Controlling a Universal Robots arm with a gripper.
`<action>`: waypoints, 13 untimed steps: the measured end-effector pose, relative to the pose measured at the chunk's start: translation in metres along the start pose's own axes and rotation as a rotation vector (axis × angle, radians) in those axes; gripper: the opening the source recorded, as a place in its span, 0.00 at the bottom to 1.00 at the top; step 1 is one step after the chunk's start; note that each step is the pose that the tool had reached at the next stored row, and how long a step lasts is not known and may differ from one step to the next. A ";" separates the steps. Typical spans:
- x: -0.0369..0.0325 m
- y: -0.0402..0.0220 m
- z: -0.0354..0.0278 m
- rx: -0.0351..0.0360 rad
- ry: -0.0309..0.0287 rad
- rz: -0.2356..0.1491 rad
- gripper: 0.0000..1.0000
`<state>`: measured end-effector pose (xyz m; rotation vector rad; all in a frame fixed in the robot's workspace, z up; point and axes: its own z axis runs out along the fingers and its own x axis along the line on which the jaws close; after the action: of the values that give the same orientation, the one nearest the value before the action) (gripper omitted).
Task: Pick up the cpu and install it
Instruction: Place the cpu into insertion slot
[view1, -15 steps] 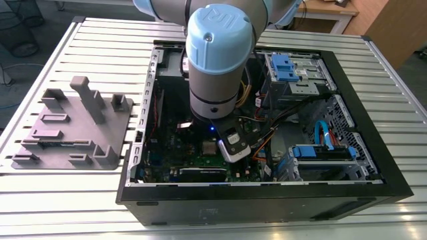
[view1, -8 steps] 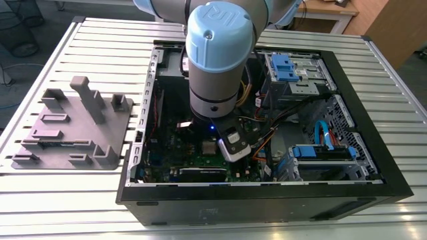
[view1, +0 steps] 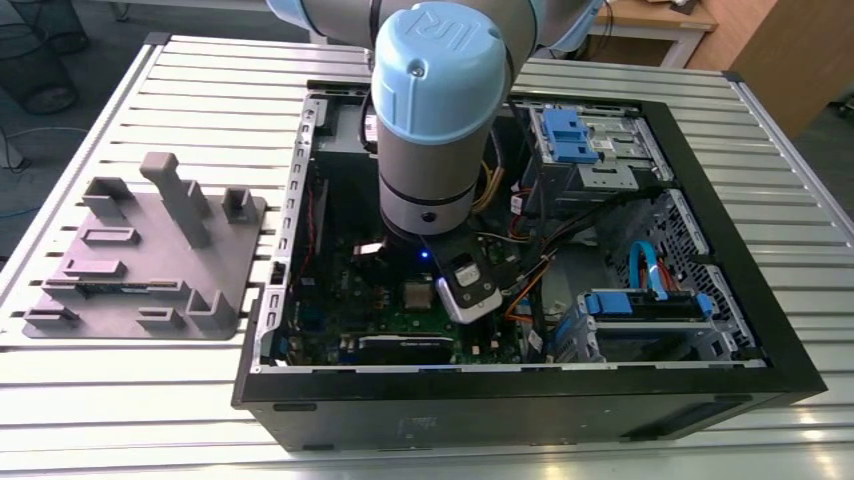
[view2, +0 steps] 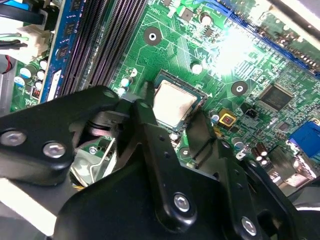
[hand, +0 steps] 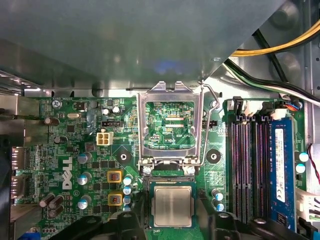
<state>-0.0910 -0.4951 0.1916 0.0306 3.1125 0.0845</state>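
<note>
The cpu (hand: 172, 205) is a small square chip with a silvery-beige lid, lying flat in its socket on the green motherboard (hand: 75, 165). It also shows in the second wrist view, cpu (view2: 172, 102), and in the exterior view, cpu (view1: 419, 293), low inside the open computer case (view1: 534, 390). My gripper (hand: 172, 225) hangs directly over the chip, its black body straddling the socket on two sides, gripper (view2: 175, 120). The socket's metal load frame (hand: 170, 125) stands swung open beside the chip, with its wire lever (hand: 207, 125) raised.
Black memory slots (hand: 247, 165) and a blue-edged memory stick (hand: 280, 170) run beside the socket. Yellow and black cables (hand: 280, 47) cross above. Blue drive cages (view1: 581, 135) fill the case's far corner. A grey fixture tray (view1: 140, 260) sits on the slatted table at the exterior view's left.
</note>
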 end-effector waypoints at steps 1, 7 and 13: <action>0.0000 0.0000 0.0000 0.0000 0.0000 0.000 0.52; 0.0000 -0.0001 -0.0002 0.0002 0.0002 0.000 0.44; 0.0000 0.0000 0.0000 -0.0003 0.0001 0.000 0.38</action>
<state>-0.0910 -0.4952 0.1916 0.0306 3.1126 0.0851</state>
